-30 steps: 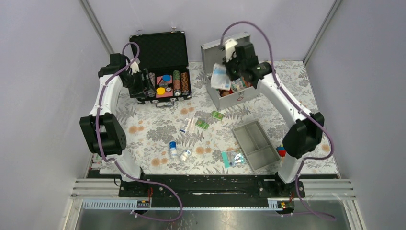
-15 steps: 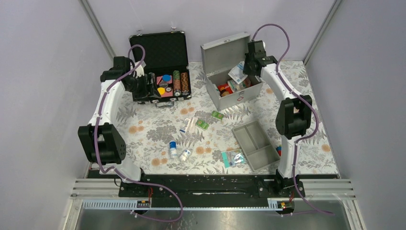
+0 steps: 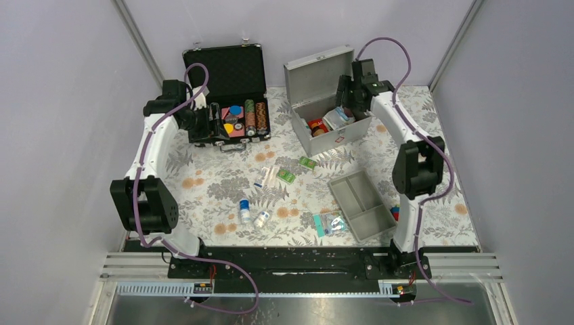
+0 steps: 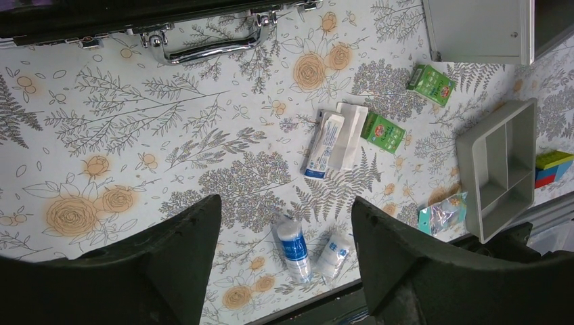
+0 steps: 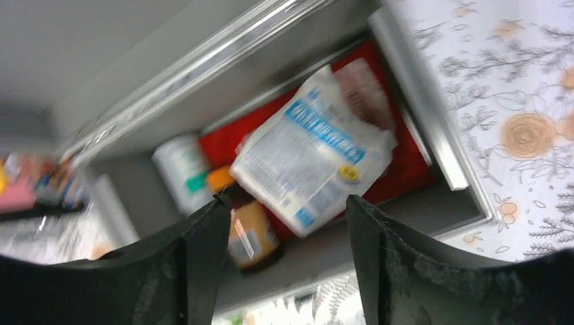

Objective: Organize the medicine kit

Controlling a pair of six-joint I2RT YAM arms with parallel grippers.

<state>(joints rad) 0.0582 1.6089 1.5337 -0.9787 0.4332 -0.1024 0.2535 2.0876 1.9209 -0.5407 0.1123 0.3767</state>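
Spread right jaws, nothing between them; just beneath, the open medicine kit box (image 3: 332,141), with a white-blue packet (image 5: 311,156) lying inside beside a white jar (image 5: 179,172). Spread left jaws too, empty, above the counter (image 4: 135,135); grey tray (image 4: 497,169) well off to their right.

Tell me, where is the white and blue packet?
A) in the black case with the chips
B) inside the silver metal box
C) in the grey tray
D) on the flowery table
B: the right wrist view shows the white and blue packet lying inside the silver metal box, on top of a red pouch.
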